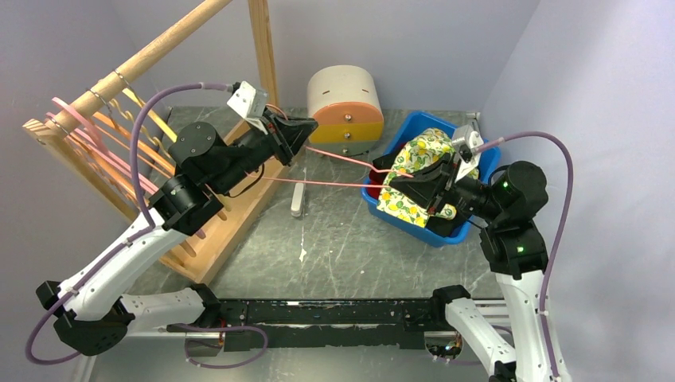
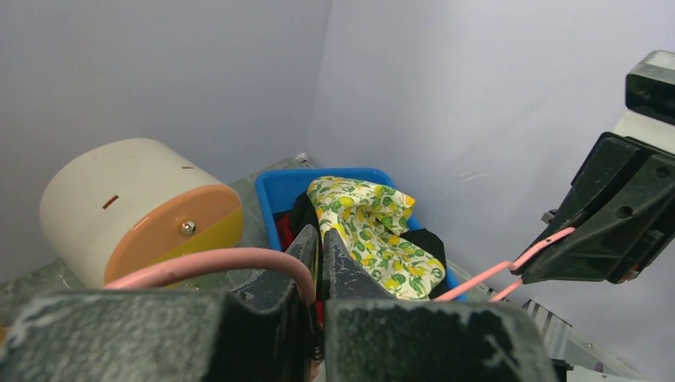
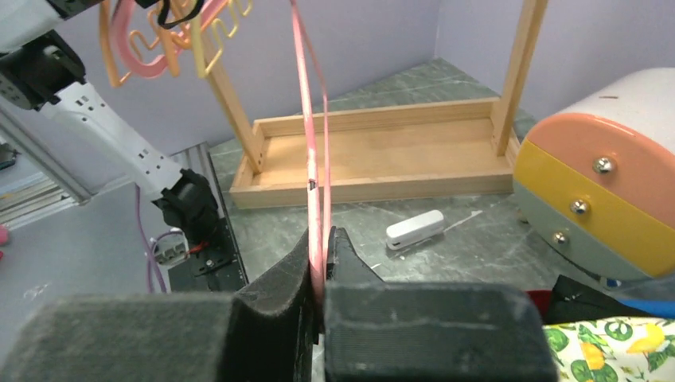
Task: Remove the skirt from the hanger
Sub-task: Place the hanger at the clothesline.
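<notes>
Skirt (image 1: 422, 151) in blue bin (image 1: 398, 219) below right gripper (image 1: 386, 171); it and left gripper (image 1: 309, 134) clamp pink hanger (image 1: 334, 183)

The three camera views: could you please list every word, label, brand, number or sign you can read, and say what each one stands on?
No readable text in any view.
Drawer box: only screws and slots, no lettering.
Skirt: lemon print, no words.
Blue bin and white bar: plain.
Hanger: one tiny dark mark, too small to read.
</notes>
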Robot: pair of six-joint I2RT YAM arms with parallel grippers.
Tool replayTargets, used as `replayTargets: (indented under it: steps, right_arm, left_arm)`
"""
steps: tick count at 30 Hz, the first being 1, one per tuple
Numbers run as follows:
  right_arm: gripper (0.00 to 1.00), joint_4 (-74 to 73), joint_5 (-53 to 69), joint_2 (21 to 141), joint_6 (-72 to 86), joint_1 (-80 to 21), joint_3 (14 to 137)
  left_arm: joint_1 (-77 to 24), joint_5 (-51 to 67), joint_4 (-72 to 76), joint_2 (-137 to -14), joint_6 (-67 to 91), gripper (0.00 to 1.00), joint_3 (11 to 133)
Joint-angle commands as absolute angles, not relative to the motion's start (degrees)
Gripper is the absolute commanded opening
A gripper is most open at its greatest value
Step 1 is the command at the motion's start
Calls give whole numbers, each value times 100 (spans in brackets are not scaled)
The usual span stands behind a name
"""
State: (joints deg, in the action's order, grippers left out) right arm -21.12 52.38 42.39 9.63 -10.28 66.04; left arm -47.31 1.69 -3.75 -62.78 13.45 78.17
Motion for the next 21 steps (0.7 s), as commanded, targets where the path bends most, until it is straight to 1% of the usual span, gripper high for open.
replayTargets:
  steps: [1, 3, 6, 10, 12, 13, 14, 18, 21]
  right_arm:
    - [0, -1716, 5546, 4244, 1135, -1056, 6638]
    - [0, -1568, 5453, 4216, 1243, -1060, 6628]
    - [0, -1542, 5329, 4240, 1295, -1055, 6662]
    - [0, -1694, 5059, 4312, 1202, -1059, 6771]
    - [0, -1705, 4952, 4321, 1173, -1056, 6783]
    - [0, -1717, 4889, 4327, 1151, -1055, 6786]
    - [0, -1736, 4809, 4339, 1110, -1058, 6778]
    - [0, -1870, 4491, 4487, 986, -1059, 6749]
    - [0, -1701, 4419, 4636, 1085, -1059, 6660]
  left_arm:
    - [-4747, 546, -168, -6136, 1207, 7, 7800]
    - [-4751, 538, -182, -6082, 1183, 11, 7761]
    - [-4748, 560, -205, -6021, 1117, 28, 7718]
    - [-4746, 572, -297, -5946, 1041, 60, 7727]
    - [-4746, 523, -328, -5888, 1053, 73, 7706]
    - [-4749, 448, -340, -5847, 1086, 88, 7694]
    - [-4746, 386, -361, -5812, 1104, 99, 7688]
    - [-4746, 342, -492, -5693, 1140, 99, 7732]
    - [-4746, 472, -503, -5572, 1174, 99, 7760]
